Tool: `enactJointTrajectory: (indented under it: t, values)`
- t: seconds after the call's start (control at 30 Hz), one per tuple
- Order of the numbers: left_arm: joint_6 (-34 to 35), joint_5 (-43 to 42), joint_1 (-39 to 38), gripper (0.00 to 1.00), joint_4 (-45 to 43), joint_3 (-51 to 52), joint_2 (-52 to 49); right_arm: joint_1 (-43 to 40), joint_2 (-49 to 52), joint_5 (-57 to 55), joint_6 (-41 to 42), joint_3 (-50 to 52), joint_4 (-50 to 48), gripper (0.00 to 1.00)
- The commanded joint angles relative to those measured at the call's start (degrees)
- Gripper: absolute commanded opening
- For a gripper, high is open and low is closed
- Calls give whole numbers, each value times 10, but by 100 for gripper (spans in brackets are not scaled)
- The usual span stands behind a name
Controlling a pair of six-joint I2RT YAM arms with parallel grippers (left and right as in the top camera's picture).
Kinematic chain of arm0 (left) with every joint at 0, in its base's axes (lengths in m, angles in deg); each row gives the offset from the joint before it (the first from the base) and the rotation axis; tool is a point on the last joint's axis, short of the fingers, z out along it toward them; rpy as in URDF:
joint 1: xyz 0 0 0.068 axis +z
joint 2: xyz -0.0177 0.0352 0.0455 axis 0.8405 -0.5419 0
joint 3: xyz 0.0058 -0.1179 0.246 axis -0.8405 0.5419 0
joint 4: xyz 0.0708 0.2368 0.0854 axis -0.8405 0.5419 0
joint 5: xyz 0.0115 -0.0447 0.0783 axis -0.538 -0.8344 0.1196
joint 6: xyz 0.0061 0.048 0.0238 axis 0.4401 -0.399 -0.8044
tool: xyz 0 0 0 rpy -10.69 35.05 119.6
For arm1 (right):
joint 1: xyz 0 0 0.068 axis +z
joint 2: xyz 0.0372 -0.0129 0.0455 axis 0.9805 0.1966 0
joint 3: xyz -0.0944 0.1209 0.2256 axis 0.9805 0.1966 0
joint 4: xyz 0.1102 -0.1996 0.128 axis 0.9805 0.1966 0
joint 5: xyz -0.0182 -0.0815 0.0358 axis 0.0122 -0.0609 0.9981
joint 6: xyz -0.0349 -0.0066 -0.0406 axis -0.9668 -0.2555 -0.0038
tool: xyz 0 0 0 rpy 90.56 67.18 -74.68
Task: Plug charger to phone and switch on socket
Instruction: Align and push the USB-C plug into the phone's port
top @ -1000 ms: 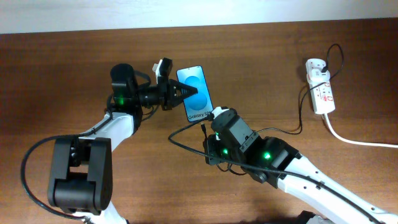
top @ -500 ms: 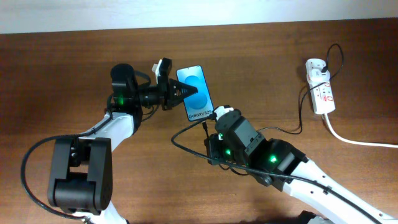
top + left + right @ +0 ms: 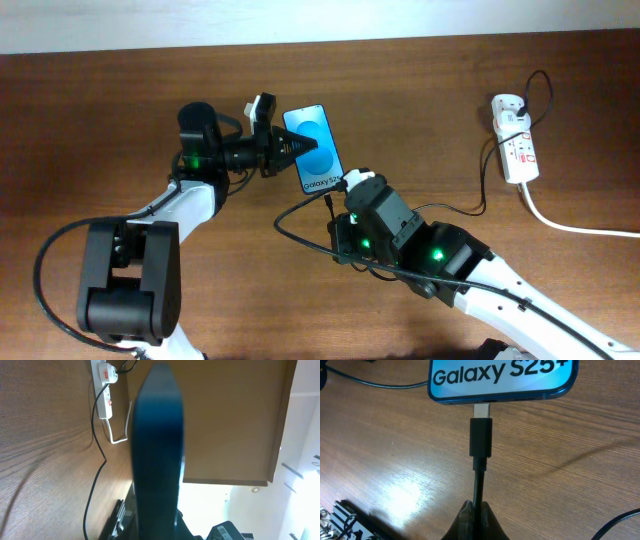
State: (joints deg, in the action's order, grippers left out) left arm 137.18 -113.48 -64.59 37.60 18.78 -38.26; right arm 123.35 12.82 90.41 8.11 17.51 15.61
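Our left hand [image 3: 296,147] gripped the phone [image 3: 314,150] by its long edge, upper centre of the overhead view. Our right hand [image 3: 476,516] was pinched tight on the charger [image 3: 481,442] just behind its plug. The metal tip met the phone's lower edge with bare metal showing, so we judged it not fully seated. A push slightly off-axis could skid the phone in the left grip or bend the tip. The socket [image 3: 516,145] lay well apart at upper right. Open table [image 3: 100,90] lay between, though the charger's slack looped beside the right arm and could snag.
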Motion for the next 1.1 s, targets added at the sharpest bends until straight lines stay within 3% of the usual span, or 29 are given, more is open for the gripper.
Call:
enactJointTrajectory:
  t: [0.0,0.87,1.07]
  values:
    - [9,-9,-2,0,-3,-14,5,3,2,-10,-1,0,-2,4]
    - [46,-26,-2,0,-3,-14,5,3,13,-12,-1,0,-3,4]
    - [0,-17,-2,0,-3,-14,5,3,13,-2,-1,0,-1,4]
